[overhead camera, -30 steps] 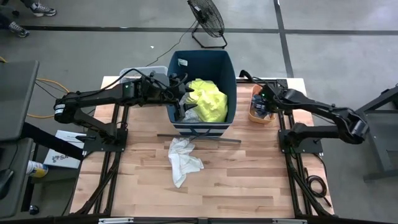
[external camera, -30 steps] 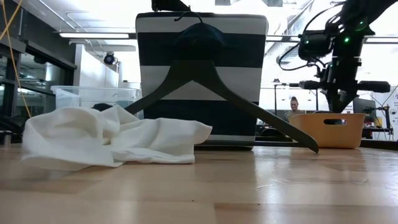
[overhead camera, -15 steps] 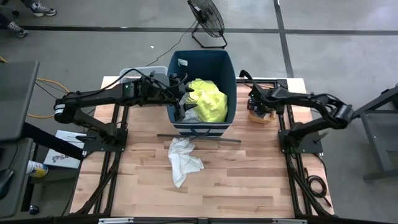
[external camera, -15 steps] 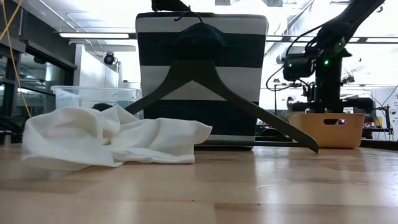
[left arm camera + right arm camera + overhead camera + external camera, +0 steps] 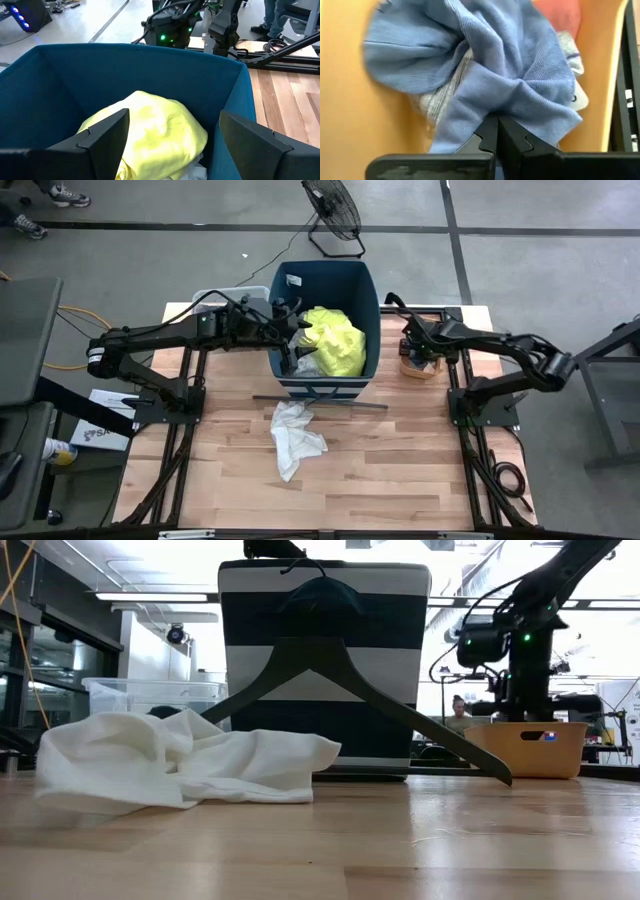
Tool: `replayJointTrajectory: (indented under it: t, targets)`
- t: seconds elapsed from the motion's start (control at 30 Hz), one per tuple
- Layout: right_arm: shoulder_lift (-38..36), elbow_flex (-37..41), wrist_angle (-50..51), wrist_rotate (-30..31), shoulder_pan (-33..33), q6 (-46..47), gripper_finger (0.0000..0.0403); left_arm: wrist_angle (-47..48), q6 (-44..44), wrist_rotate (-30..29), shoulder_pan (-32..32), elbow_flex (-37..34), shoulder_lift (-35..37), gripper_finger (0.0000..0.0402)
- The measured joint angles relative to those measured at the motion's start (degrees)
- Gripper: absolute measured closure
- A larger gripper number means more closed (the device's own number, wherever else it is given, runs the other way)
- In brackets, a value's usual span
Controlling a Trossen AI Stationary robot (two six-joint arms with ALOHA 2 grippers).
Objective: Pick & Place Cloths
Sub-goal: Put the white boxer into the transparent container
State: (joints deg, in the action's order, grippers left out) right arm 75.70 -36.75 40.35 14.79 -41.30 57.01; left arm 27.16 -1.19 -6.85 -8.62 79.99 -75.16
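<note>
Fingers of the right gripper pinch shut on blue cloth bunched dead ahead at twelve o'clock, left gripper agape.

A light wooden plank table carries a crumpled white cloth near its middle, a dark hanger, a tall dark-blue bin behind it, and a small orange tub far right.

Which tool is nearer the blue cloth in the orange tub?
Right. The right tool is down in the orange tub, shut against the blue cloth. The left tool hangs open over the dark-blue bin, across the table.
</note>
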Motion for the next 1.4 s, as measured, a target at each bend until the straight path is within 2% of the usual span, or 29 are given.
replayJointTrajectory:
  t: [0.43,0.7,1.03,1.3,1.4]
  targets:
    - [-12.34,0.06,2.87,1.49,0.5,-0.4,0.0399,-0.01,0.02,-0.11,0.0,0.0,0.0,0.0097]
    - [-19.78,0.04,2.81,1.46,5.84,-4.7,0.0399,0.45,0.6,-0.15,0.0,0.0,0.0,0.0097]
    - [-29.71,-0.05,2.15,6.22,19.98,-6.66,0.0399,1.86,1.51,-0.2,0.0,-0.01,0.0,0.0097]
    - [-33.72,-0.05,-3.13,6.42,35.86,-12.04,0.0399,1.79,1.73,-0.2,0.0,0.0,0.0,0.0097]
    - [-34.59,-0.05,-4.03,9.68,41.87,-11.82,0.0398,1.78,2.07,-0.17,0.0,-0.02,0.0,0.0097]
